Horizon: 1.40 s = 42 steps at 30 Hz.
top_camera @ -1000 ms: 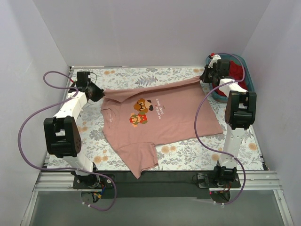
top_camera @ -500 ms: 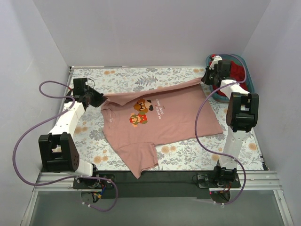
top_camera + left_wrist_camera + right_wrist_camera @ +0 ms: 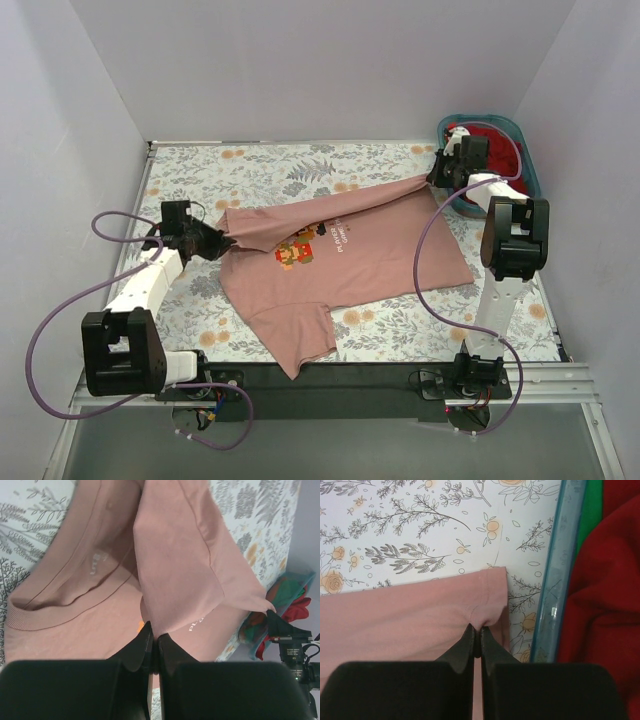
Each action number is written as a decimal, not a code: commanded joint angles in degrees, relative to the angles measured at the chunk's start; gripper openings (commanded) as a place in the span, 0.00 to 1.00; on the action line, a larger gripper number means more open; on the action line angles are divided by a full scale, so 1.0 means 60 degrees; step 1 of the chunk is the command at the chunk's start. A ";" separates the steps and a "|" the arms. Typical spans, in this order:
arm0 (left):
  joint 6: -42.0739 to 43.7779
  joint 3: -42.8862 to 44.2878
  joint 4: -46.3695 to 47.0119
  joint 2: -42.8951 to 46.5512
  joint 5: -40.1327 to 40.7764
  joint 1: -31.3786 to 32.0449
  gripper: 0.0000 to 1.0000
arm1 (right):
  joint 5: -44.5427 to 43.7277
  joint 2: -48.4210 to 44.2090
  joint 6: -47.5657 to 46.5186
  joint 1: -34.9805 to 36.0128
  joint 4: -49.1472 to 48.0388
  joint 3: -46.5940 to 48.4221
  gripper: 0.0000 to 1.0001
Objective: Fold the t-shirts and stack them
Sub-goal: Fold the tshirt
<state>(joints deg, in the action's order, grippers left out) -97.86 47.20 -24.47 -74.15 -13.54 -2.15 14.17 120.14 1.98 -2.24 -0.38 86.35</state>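
Observation:
The salmon-pink t-shirt lies spread on the floral cloth, its far edge folded over the chest print. My left gripper is shut on the shirt's left shoulder edge; in the left wrist view the cloth is pinched between the fingertips. My right gripper is shut on the shirt's far right corner, seen in the right wrist view beside the tub. The bright red t-shirt lies bunched in the teal tub.
The grey-and-orange floral cloth covers the table. White walls stand on three sides. The tub's rim is just right of my right gripper. Purple cables loop from both arms.
My left gripper has pulled the shirt's shoulder toward the near side and lower, folding the top edge over the print. The right gripper has barely moved.

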 commanded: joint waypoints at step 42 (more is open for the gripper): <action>0.2057 -0.0644 0.0548 -0.0636 0.1699 -0.0022 0.59 | 0.1725 -0.2914 0.1283 0.4677 0.0489 -0.2731 0.55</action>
<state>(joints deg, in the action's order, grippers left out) -86.98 44.07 -22.02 -81.73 -4.01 -2.15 22.57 102.87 11.70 19.81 3.75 69.19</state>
